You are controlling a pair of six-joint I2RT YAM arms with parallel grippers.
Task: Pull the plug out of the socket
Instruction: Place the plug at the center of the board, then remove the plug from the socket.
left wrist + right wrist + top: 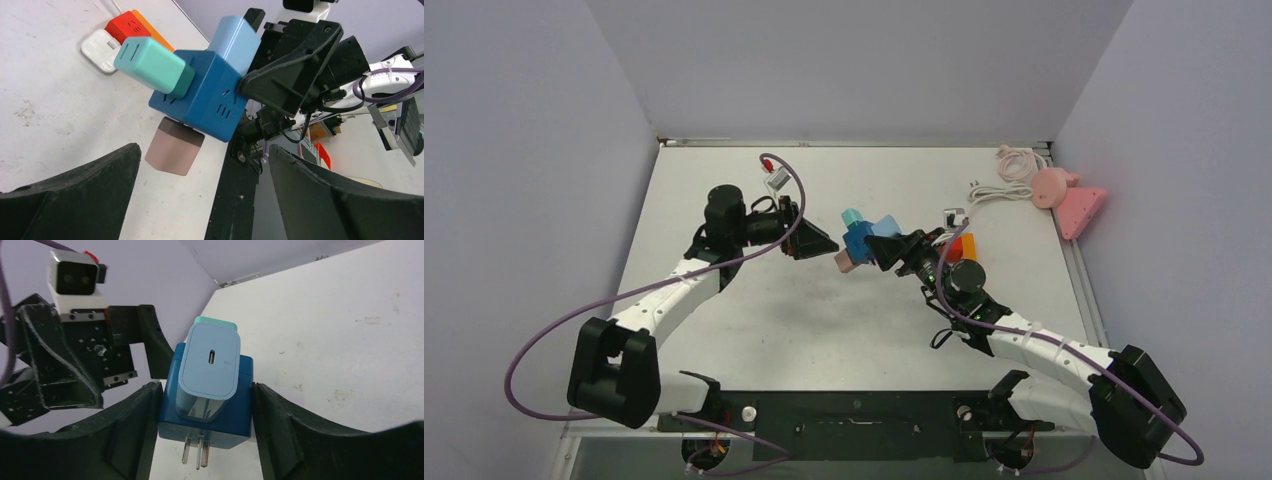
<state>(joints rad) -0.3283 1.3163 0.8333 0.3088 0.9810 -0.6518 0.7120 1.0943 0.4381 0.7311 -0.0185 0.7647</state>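
The blue socket cube (861, 243) is above the middle of the table (824, 340), clamped between the two fingers of the right gripper (205, 410), one finger pressed against each side face. The cube is held well clear of the table surface.

Three plugs are still seated in the cube. A teal plug (150, 62) sticks out of the face turned to the far wall. A light-blue plug (210, 365), with a small slot in its end face, stands on the face looking into the right wrist camera. A mauve plug (175, 147) hangs from the face turned towards the arm bases. Three metal prongs (197, 452) jut from the cube's edge nearest the right wrist camera.

The left gripper (829, 242) is just to the left of the cube and points at it. Its fingers (75, 195) are spread wide with nothing between them, and they stop short of the cube and its plugs.

On the right of the cube, beyond the right gripper, a white block (100, 49), a red block (125, 29) and an orange block (970, 244) lie together on the table. Far to the right of the cube, near the back corner, lie a coiled white cable (1004, 175) and a pink object (1069, 200).
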